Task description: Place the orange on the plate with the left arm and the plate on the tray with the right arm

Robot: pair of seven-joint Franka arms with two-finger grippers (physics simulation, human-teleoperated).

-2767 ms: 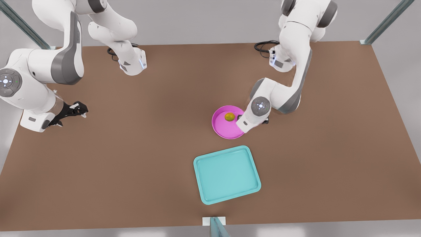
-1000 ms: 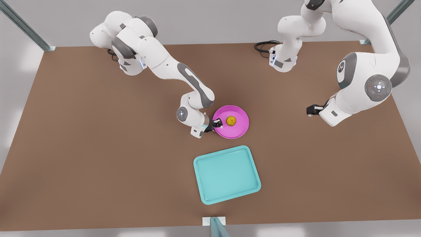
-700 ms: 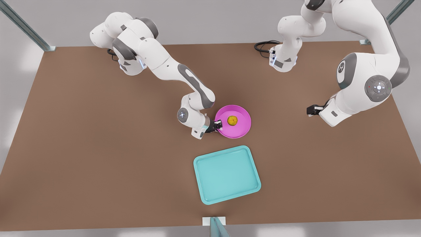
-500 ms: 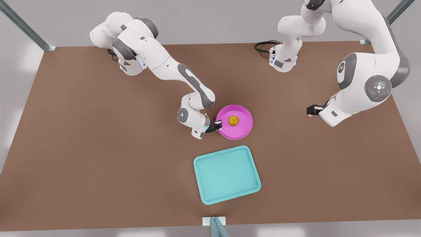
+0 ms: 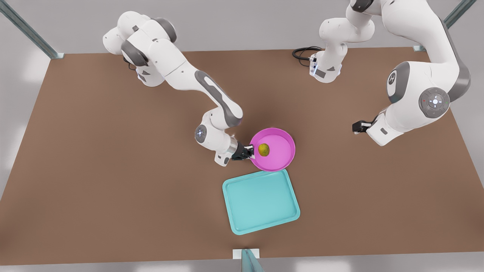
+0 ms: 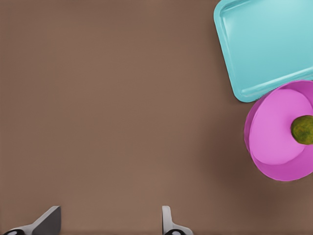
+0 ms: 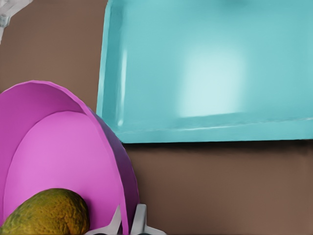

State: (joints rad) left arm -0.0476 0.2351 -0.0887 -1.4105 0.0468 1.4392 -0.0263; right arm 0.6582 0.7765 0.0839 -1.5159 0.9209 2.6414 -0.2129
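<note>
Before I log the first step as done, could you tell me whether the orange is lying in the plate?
Yes, in the front view the orange sits inside the magenta plate, near the rim gripped by the right gripper.

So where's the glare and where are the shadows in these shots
Right wrist view: a pale glare patch sits on the tray floor, and a dark shadow band runs along its rim on the table. Front view: a soft shadow darkens the table beside the lifted plate. Left wrist view: the orange looks dull and greenish.
</note>
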